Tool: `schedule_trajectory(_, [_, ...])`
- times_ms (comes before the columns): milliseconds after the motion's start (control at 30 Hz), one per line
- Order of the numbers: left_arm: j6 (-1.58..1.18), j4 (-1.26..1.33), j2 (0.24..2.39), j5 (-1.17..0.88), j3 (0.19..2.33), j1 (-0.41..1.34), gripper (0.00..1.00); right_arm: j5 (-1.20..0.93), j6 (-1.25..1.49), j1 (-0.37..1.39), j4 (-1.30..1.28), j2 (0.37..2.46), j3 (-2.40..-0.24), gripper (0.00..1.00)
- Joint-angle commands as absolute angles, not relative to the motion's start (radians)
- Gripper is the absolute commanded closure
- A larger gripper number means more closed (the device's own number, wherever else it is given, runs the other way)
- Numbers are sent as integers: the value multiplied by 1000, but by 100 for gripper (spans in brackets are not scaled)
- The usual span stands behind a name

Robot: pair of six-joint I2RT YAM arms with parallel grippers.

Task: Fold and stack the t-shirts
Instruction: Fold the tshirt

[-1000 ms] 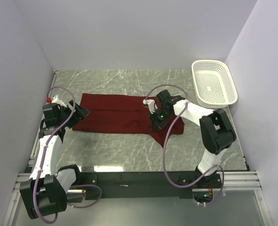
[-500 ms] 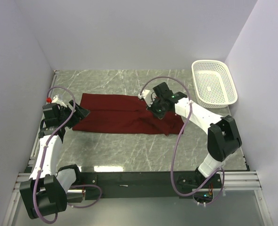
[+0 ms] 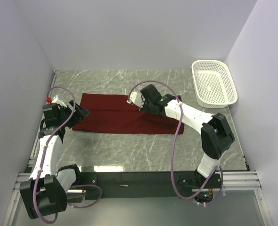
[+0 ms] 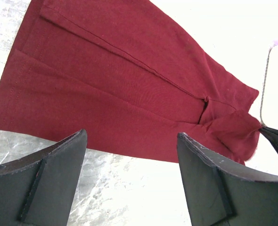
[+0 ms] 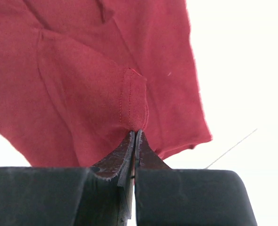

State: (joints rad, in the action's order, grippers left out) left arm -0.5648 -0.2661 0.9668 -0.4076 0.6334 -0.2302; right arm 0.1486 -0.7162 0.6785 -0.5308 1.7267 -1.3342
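The maroon t-shirt lies as a long folded strip across the marble table. My right gripper is over its right part, shut on a hemmed fold of the shirt, and holds that part lifted over the rest. My left gripper is open and empty at the shirt's left end. In the left wrist view its two fingers frame bare table just short of the shirt's edge, not touching it. No neck label shows.
A white mesh basket stands at the back right, against the right wall. White walls close the table on the left, back and right. A black rail runs along the near edge.
My right gripper has carried the shirt's right end up and toward the back. The left arm has not moved.
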Motion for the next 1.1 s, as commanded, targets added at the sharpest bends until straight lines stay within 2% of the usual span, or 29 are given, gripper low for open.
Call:
schedule_trajectory(0, [-548, -229, 965, -433, 635, -235, 18, 267, -813, 747, -407, 1687, -1295, 100])
schedule_trajectory(667, [-545, -218, 979, -471, 630, -233, 18, 338, -887, 784, -313, 1701, -1244, 100])
schedule_trajectory(767, [-546, -180, 992, -546, 618, -233, 19, 313, -867, 787, -331, 1689, -1252, 100])
schedule_trajectory(833, [-549, -116, 1006, -667, 608, -230, 22, 272, -847, 784, -340, 1660, -1247, 100])
schedule_trajectory(867, [-560, -89, 1029, -711, 603, -213, 24, 253, -842, 784, -351, 1648, -1238, 100])
schedule_trajectory(933, [-569, -40, 1078, -796, 615, -183, 21, 204, -827, 784, -357, 1609, -1223, 100])
schedule_trajectory(1067, [-529, -60, 1169, -779, 695, -27, 22, 131, -834, 784, -359, 1551, -1158, 100])
